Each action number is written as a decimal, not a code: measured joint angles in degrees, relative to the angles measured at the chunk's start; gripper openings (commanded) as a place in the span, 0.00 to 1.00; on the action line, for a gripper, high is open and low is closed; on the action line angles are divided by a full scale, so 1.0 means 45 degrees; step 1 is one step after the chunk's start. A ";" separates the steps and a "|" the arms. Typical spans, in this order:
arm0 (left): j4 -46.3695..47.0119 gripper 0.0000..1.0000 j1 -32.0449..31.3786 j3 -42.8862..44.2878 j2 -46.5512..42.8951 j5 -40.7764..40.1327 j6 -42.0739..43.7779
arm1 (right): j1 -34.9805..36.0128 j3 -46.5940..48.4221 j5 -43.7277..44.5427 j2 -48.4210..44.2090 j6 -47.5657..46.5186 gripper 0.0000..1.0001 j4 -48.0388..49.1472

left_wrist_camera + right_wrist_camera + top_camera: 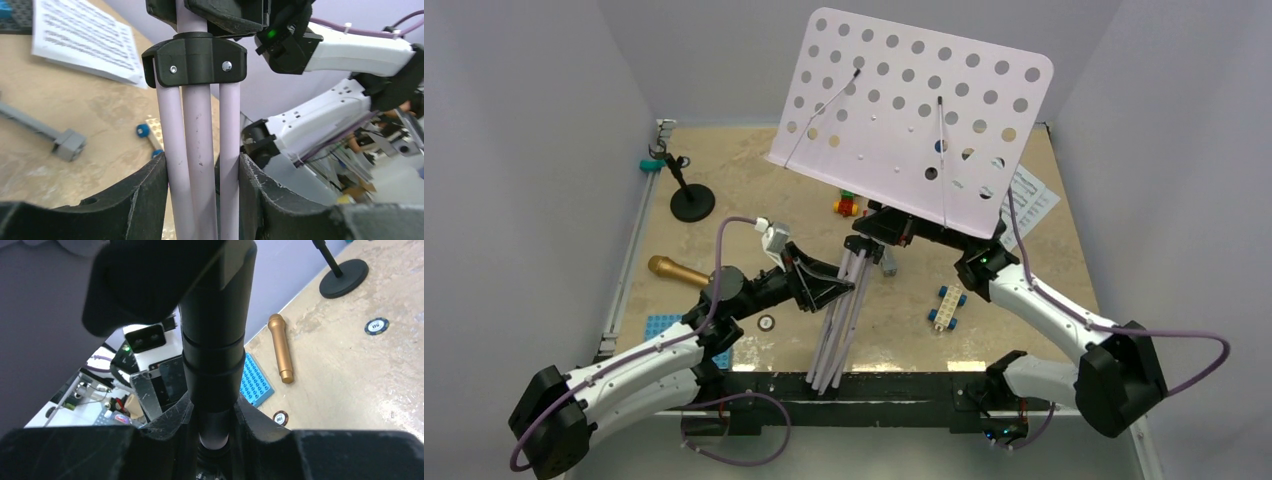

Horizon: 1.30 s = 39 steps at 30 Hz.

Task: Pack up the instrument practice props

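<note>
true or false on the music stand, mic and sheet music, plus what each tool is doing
1. The left tool is closed on the folded lavender legs of the music stand. True.
2. The gold microphone sits in the mic stand. False: the gold microphone lies flat on the table, apart from the mic stand.
3. The right tool clamps the stand's black post. True.
4. The sheet music rests on the desk. False: the sheet music lies on the table, below the desk.

Pale lavender-grey walls on three sides of a mottled beige tabletop.
</note>
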 measured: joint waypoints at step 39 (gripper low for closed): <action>0.1486 0.00 0.0733 0.0971 0.6669 -0.3113 0.0831 | -0.2375 0.0209 -0.0787 0.8621 0.3128 0.00 0.6227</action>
